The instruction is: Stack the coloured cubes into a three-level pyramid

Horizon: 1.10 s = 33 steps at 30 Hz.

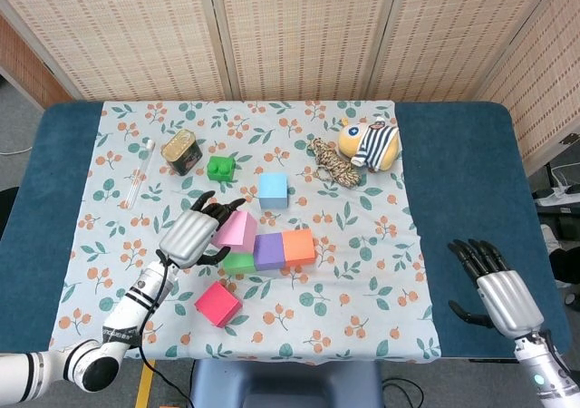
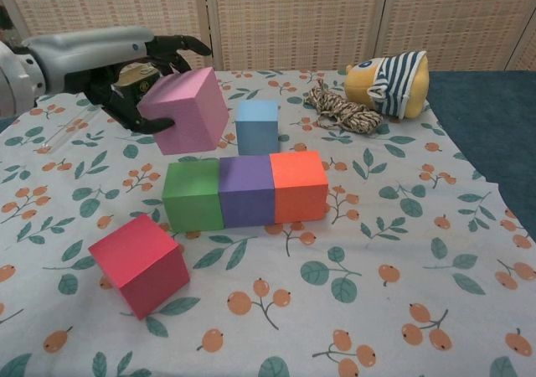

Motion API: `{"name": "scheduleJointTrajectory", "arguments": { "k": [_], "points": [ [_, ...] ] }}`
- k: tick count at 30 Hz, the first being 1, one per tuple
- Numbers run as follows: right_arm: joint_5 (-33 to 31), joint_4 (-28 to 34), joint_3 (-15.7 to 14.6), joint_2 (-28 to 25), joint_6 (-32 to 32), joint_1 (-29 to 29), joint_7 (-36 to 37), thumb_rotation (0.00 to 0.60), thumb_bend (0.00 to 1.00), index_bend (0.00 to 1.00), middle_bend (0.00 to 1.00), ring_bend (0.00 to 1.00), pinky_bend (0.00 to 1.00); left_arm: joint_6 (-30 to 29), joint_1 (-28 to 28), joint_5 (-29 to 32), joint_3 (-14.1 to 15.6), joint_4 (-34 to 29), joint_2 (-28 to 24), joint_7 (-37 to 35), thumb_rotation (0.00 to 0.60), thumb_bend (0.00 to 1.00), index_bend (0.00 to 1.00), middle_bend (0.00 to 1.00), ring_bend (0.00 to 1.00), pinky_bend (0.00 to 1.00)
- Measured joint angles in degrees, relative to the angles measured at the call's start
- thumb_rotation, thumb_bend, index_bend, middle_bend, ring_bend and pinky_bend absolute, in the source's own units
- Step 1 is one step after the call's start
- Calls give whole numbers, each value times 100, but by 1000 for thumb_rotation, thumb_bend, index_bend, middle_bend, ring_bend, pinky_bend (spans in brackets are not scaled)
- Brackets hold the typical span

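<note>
Left hand point(image 2: 126, 63): carries the pink cube point(image 2: 184, 109) in the air; its fingers point(image 2: 172, 46) wrap over the cube's top edge and a lower one hooks beneath its left face.
Right hand point(image 1: 503, 290): well apart from every cube, off the cloth at the near right; fingers spread, holding nothing.
Base row: green cube point(image 2: 193, 194), purple cube point(image 2: 246, 189) and orange cube point(image 2: 298, 184), touching side by side in 1 line on the counter point(image 1: 453, 154).
Key relation: in the chest view the pink cube hangs above and behind the left end of the row, tilted rather than square to it; in the head view it overlaps the green cube. A second-level place would call for a shift toward the seam between 2 base cubes and a levelling of the tilt.
Nearer hand: the left, by far.
Spare cubes: blue cube point(image 2: 256, 126) just behind the row; magenta cube point(image 2: 141, 264) in front of it to the left, lying askew.
Progress (judged): level 1 laid, level 2 not yet begun.
Hidden or unclear: the cube's far face and the palm contact cannot be seen; the height of the cube over the row cannot be told; in the head view most of the green cube is covered by the pink one.
</note>
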<state>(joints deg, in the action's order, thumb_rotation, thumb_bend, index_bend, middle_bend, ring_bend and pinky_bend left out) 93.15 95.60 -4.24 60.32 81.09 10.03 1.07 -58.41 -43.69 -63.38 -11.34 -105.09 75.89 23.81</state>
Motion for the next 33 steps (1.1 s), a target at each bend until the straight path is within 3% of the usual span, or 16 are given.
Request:
{"name": "scheduleJointTrajectory", "arguments": {
  "k": [8,18,33],
  "points": [
    [32,-19,31,-28,-72,-4,79,528,205,4,50,0,56,-328,-115,185,88,-190,330,772,600,400,0,767,306,76],
    [139,-18,22,-52,-102,-23,126,528,206,4,50,0,56,-563,-123,220,273,-288,592,1132,600,399,0,775,307,73],
    [150,-27,47,-53,-225,-12,139,528,207,4,50,0,56,-639,-351,854,144,26,1032,1634,600,399,0,779,307,73]
  ]
}}
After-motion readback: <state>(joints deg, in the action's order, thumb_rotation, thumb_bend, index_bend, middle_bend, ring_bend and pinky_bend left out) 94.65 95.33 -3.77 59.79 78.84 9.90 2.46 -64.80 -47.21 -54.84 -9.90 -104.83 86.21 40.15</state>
